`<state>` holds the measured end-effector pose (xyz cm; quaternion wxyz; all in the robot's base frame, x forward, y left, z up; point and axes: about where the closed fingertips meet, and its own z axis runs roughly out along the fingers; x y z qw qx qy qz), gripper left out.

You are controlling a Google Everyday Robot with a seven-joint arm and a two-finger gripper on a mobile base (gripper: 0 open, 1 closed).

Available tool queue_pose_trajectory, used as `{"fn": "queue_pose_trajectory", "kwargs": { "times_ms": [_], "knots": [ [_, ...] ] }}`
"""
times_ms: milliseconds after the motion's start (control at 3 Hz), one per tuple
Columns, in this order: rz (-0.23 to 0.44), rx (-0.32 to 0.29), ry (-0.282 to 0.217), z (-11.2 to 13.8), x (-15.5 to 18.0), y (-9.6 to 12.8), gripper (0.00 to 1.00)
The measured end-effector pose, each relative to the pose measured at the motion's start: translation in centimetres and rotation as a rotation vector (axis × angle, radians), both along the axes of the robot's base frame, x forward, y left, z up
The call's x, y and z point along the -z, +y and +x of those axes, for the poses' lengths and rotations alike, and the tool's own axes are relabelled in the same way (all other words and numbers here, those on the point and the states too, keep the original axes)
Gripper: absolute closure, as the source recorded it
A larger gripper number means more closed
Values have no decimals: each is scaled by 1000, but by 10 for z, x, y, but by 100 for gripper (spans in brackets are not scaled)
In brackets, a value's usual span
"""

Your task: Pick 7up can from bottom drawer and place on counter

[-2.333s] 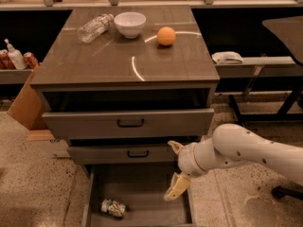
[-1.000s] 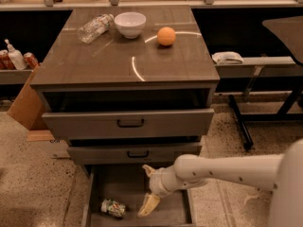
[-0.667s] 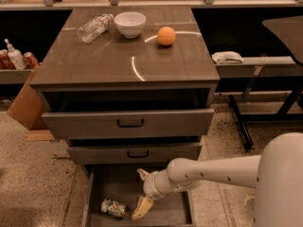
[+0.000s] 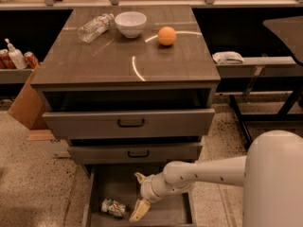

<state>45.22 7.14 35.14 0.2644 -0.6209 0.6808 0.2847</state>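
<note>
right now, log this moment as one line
gripper: open, in bottom drawer, beside 7up can | 7up can: lying, ungrasped | counter: no can yet

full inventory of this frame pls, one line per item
7up can: 1, green-white, on its side, bottom drawer, left part
bottom drawer: 1, grey, pulled open
counter: 1, dark brown-grey, cabinet top
plastic bottle: 1, clear, lying on counter, back left
bowl: 1, white, counter, back
orange: 1, orange, right of bowl
upper drawers: 2, grey, black handles
red cans: 2, left shelf
pump bottle: 1, white, between them
cloth: 1, white, right shelf
gripper: 1, cream fingers, open, in bottom drawer, right of can
arm: 1, white
</note>
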Motion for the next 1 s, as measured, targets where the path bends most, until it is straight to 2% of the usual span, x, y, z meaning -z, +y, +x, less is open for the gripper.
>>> {"fn": "queue_pose_trajectory", "kwargs": {
  "times_ms": [1000],
  "knots": [
    [5, 51, 25, 15, 103, 61, 0]
  ]
}}
